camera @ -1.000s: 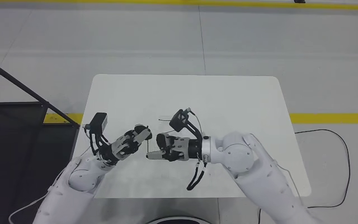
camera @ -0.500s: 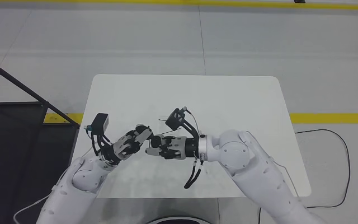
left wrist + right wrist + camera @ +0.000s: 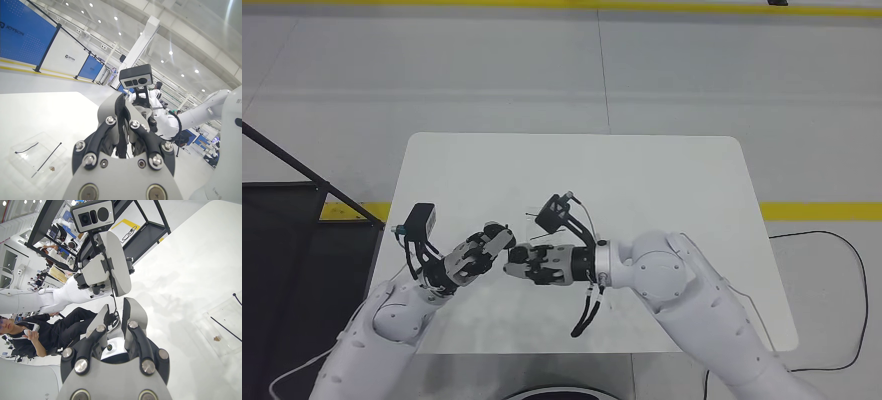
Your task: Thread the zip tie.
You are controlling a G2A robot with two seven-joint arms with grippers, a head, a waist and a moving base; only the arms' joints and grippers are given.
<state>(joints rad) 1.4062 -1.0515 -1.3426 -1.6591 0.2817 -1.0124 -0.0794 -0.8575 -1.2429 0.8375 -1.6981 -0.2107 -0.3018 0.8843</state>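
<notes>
Standing on the grey floor (image 3: 442,70), a black rack (image 3: 282,250) sits well to the left of the fingers, just off the edge of the white desk (image 3: 672,170). The desk top is plain, matte and white.

The left fingers (image 3: 111,106) are held above the near left part of the desk. They are pressed together, pinching the zip tie (image 3: 114,299). This thin black strand runs out from their tips straight toward the other arm.

The right fingers (image 3: 134,311) face the left ones almost tip to tip. They are spread, with a plain gap between them. The free end of the zip tie reaches into that gap, and both fingers are closing on it.

A clear shallow tray (image 3: 24,161) lies flat on the desk near the meeting fingers, on the side away from the robot. In it are a short curved black tie (image 3: 26,149), a long straight one (image 3: 47,158) and a small brown scrap (image 3: 51,168) beside the straight tie's pointed end.

Well to the right of the fingers, a yellow line (image 3: 822,211) crosses the floor and a dark cable (image 3: 842,300) loops beside the desk.

The room behind is a large hall with blue and white partition panels (image 3: 24,37), a white column (image 3: 140,43) and rows of round ceiling lights (image 3: 115,18).
</notes>
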